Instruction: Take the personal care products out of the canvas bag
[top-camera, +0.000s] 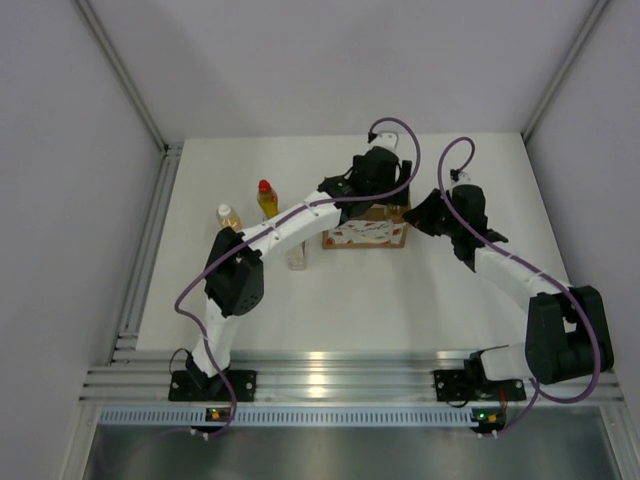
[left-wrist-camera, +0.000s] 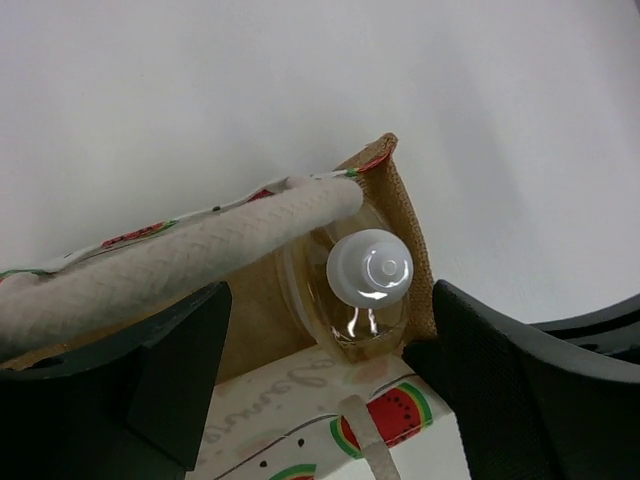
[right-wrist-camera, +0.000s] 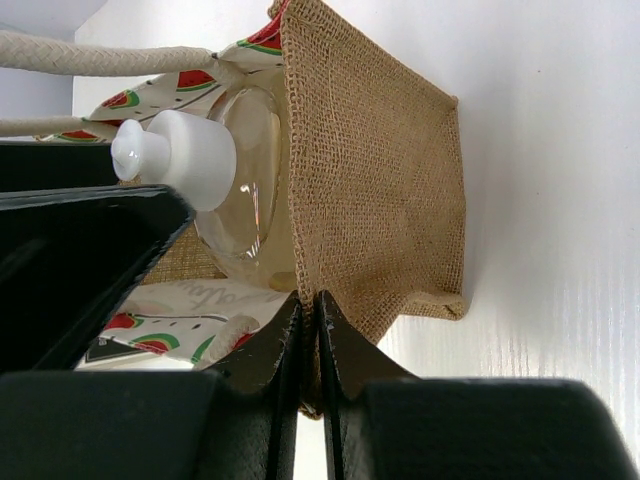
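Nearest me, the right fingers (right-wrist-camera: 285, 355) pinch shut on the bag (right-wrist-camera: 380, 180) at its burlap edge, the left fingers (left-wrist-camera: 185, 360) hang wide open and empty astride the white-capped bottle (left-wrist-camera: 368, 268) in the bag's corner, and I fear the handle (left-wrist-camera: 200, 260) lying across it could snag them as they close.

Looking down on a white table (top-camera: 420, 290) sitting boxed in by plain pale grey walls (top-camera: 60, 200) at left, back and right, with thin metal strips (top-camera: 120, 70) running up the two far corners. Bordering that table along its near edge and left side with silver aluminium rails (top-camera: 350, 380), catching a soft bright glare from overhead. Giving way below the rails to a dull grey surface (top-camera: 350, 455).
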